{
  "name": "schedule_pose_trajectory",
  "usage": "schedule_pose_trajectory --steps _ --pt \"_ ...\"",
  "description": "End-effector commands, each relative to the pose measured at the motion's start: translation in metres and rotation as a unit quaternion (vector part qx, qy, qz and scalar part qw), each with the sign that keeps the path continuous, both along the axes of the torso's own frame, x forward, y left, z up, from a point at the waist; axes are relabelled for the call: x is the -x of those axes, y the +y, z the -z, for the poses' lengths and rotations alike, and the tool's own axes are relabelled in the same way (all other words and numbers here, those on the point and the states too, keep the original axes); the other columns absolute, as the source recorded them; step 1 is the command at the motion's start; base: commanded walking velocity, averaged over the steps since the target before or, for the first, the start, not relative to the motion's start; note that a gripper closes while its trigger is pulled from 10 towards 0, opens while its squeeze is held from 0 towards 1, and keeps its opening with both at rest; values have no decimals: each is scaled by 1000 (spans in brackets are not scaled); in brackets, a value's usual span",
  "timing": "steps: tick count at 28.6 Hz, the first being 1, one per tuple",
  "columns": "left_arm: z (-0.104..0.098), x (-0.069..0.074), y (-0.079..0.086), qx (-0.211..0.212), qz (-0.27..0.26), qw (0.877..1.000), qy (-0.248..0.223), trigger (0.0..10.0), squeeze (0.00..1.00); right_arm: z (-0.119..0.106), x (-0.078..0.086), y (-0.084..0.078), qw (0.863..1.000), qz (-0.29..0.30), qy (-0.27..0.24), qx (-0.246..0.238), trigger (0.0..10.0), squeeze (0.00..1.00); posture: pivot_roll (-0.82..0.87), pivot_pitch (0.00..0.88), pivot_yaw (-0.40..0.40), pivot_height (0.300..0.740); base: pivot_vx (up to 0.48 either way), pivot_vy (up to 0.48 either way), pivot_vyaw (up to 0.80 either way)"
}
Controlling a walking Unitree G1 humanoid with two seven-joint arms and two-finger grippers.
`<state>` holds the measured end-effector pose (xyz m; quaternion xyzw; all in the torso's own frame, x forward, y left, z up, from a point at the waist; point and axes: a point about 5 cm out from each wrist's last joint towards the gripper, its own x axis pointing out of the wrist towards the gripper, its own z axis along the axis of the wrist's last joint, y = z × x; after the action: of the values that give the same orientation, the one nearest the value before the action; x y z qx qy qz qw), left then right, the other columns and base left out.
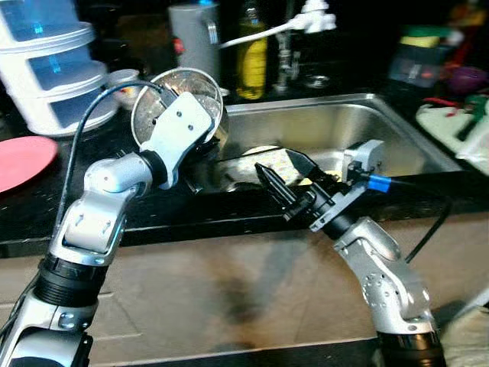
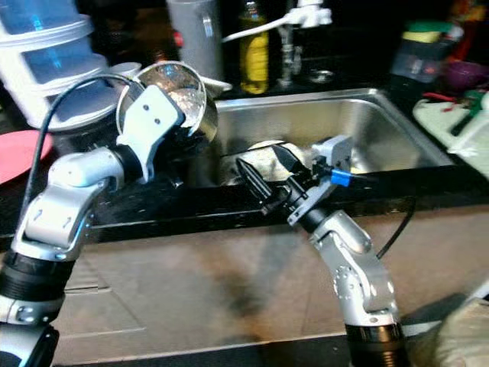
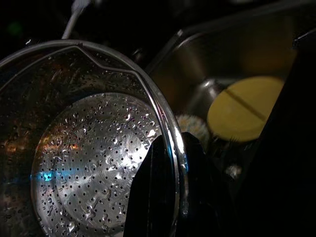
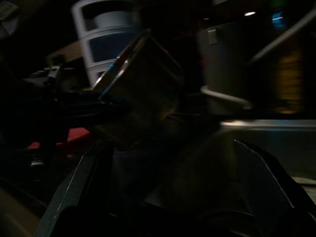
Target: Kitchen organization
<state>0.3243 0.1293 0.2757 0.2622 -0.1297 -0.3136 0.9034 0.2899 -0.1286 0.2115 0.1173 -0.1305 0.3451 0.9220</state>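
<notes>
A wet steel colander with a perforated bottom hangs tilted over the left edge of the sink. My left gripper is shut on the colander's rim, one finger inside and one outside. My right gripper stands open above the sink's front edge, pointing left toward the colander, with nothing between its fingers. A round yellow dish lies in the sink below and just behind the right gripper.
Stacked white and blue containers and a pink plate stand on the black counter at left. A grey jug, an oil bottle and the faucet line the back. Clutter lies right of the sink.
</notes>
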Motion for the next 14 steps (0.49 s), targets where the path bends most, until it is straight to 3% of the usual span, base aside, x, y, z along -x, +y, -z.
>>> schedule_pose_trajectory --steps 1,4,14 --pt "-1 -3 4 4 -15 1000 -11 10000 0 1 1 3 1000 -3 1 4 10000 0 27 0 8 740 0 0 0" --pt "-1 -6 6 15 -21 1000 -17 10000 0 1 0 3 1000 -1 4 8 10000 0 26 0 9 740 0 0 0" --pt "12 -12 8 37 -33 999 -5 10000 0 2 0 2 1000 5 5 14 10000 0 20 0 11 740 0 0 -779"
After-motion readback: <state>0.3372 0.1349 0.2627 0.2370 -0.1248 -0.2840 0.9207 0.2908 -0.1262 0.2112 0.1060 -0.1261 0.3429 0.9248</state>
